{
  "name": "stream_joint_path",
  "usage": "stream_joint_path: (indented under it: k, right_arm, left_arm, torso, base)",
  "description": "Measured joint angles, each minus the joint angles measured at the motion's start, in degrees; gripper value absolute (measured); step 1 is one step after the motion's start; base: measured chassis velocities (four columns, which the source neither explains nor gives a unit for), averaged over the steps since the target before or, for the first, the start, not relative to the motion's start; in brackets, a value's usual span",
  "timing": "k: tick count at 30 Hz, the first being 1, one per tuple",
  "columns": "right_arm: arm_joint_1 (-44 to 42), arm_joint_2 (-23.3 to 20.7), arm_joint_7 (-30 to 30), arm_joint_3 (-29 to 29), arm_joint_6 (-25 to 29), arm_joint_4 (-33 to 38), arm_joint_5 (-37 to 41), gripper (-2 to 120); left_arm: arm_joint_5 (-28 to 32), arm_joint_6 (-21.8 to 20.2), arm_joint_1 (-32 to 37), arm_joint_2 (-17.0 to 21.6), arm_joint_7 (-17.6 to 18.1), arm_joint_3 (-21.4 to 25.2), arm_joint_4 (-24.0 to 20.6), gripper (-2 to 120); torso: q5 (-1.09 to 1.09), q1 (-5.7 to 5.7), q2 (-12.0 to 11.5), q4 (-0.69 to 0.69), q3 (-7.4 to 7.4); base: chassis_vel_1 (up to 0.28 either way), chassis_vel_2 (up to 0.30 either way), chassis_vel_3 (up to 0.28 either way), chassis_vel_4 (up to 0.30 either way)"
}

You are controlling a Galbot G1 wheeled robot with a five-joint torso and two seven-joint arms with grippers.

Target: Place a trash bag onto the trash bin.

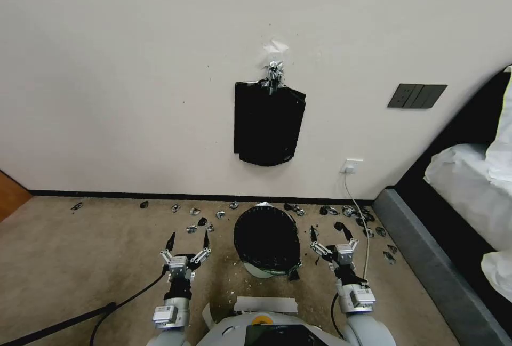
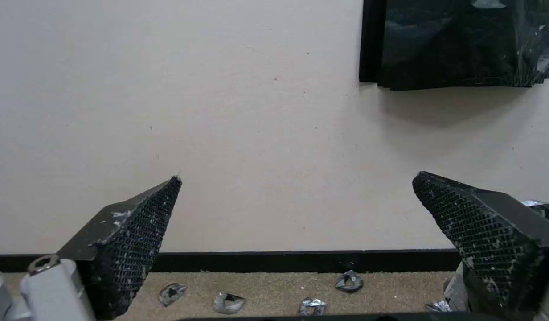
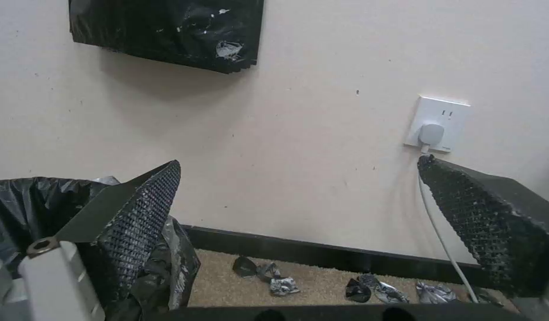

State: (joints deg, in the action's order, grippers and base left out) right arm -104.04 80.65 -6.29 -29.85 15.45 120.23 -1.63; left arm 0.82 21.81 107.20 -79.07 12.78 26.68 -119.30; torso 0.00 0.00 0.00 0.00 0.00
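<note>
Lining the trash bin (image 1: pixel 255 271) already, the trash bag (image 1: pixel 266 239) drapes over its rim, so little seems left, while left gripper (image 1: pixel 186 242) and right gripper (image 1: pixel 330 236) flank it, spread wide and empty.

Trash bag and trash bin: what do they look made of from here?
The trash bag looks like thin glossy black plastic film: it crinkles and drapes over the rim, with shiny highlights. The trash bin seems smooth cream-white plastic, though little of its wall shows below the bag. Both the left gripper and the right gripper hang open beside it.
</note>
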Motion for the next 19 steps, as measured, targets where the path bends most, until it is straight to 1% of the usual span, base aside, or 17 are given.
stream_joint_path:
  k: [19]
  right_arm:
    - [0.1,-0.1,-0.1,0.1,-0.2,0.1,0.2,100]
  left_arm:
    - [0.2,-0.2,-0.1,0.1,0.1,-0.1,0.0,100]
  torso:
    - [0.00,0.00,0.0,0.00,0.00]
  base:
    - [0.000,0.000,0.000,0.000]
